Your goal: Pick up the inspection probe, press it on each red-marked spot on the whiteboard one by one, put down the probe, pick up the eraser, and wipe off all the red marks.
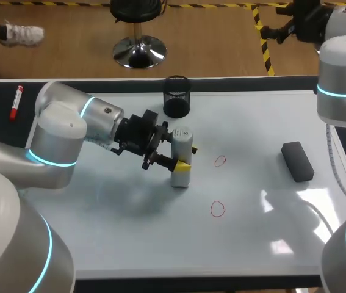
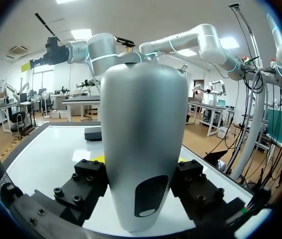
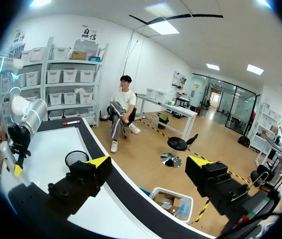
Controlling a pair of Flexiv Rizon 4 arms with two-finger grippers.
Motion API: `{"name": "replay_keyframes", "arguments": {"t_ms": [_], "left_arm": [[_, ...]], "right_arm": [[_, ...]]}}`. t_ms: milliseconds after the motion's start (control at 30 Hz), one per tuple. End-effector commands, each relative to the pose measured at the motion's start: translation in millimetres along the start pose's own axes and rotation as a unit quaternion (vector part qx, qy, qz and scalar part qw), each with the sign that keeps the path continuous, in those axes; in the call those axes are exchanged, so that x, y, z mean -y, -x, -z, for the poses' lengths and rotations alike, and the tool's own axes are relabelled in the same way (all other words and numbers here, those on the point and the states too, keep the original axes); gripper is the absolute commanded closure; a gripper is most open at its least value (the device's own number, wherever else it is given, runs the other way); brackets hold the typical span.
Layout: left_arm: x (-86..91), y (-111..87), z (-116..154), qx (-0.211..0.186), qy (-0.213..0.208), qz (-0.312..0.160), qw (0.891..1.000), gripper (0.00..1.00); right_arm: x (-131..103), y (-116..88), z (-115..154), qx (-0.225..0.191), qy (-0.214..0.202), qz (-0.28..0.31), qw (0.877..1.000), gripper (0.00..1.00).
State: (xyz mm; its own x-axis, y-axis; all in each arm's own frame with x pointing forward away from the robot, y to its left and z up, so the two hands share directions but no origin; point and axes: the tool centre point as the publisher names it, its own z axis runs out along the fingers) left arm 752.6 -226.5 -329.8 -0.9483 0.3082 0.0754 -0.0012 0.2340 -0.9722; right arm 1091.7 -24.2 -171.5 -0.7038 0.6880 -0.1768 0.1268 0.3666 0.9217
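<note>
The left arm [image 1: 69, 131] reaches in over the whiteboard [image 1: 130, 244] and the left jaws are clamped on the inspection probe [image 1: 181, 157], one finger pressed to each side of its pale grey body [image 2: 143, 149]. The probe stands upright near the middle of the board, just beside the upper red mark [image 1: 220, 161] and not on it; whether its lower end touches the board cannot be told. The lower red mark [image 1: 217, 209] lies nearer the front edge, apart from the probe. The black eraser [image 1: 298, 160] lies flat on the board well off to the right. A black mesh cup [image 1: 176, 96] stands at the board's far edge, behind the probe. A red marker [image 1: 16, 102] rests on the dark bench [image 1: 2, 128] left of the board. The right arm [image 1: 343, 79] is held at the right side, and the right jaws stand wide apart, holding nothing, out past the bench edge
</note>
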Motion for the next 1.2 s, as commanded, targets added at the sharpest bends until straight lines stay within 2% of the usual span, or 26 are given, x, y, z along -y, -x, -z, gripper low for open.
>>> {"name": "replay_keyframes", "arguments": {"t_ms": [33, 133, 267, 500, 733, 800, 900, 967, 1200], "left_arm": [[-9.4, -1.9, -2, 0.000, -0.001, 0.001, 1.000, 1.00], [-9.4, -1.9, -2, 0.000, -0.001, 0.001, 1.000, 1.00], [-9.4, -1.9, -2, 0.000, -0.001, 0.001, 1.000, 1.00], [-9.4, -1.9, -2, 0.000, -0.001, 0.001, 1.000, 1.00], [-9.4, -1.9, -2, 0.000, -0.001, 0.001, 1.000, 1.00], [-9.4, -1.9, -2, 0.000, -0.001, 0.001, 1.000, 1.00], [-9.4, -1.9, -2, 0.000, -0.001, 0.001, 1.000, 1.00], [-9.4, -1.9, -2, 0.000, -0.001, 0.001, 1.000, 1.00], [-9.4, -1.9, -2, 0.000, -0.001, 0.001, 1.000, 1.00]], "right_arm": [[-24, 3, 21, -0.052, -0.080, 0.016, 0.995, 0.00], [-35, 3, 28, -0.062, -0.114, 0.022, 0.991, 0.00], [-44, 6, 39, -0.055, -0.156, 0.034, 0.986, 0.00], [-51, 17, 63, -0.031, -0.214, -0.003, 0.976, 0.00], [-52, 20, 88, 0.017, -0.292, -0.055, 0.955, 0.00], [-50, 18, 94, 0.011, -0.312, -0.088, 0.946, 0.00], [-46, 12, 102, 0.017, -0.346, -0.101, 0.933, 0.00], [-47, 6, 109, 0.010, -0.349, -0.115, 0.930, 0.00], [-47, 6, 109, 0.010, -0.349, -0.115, 0.930, 0.00]]}}
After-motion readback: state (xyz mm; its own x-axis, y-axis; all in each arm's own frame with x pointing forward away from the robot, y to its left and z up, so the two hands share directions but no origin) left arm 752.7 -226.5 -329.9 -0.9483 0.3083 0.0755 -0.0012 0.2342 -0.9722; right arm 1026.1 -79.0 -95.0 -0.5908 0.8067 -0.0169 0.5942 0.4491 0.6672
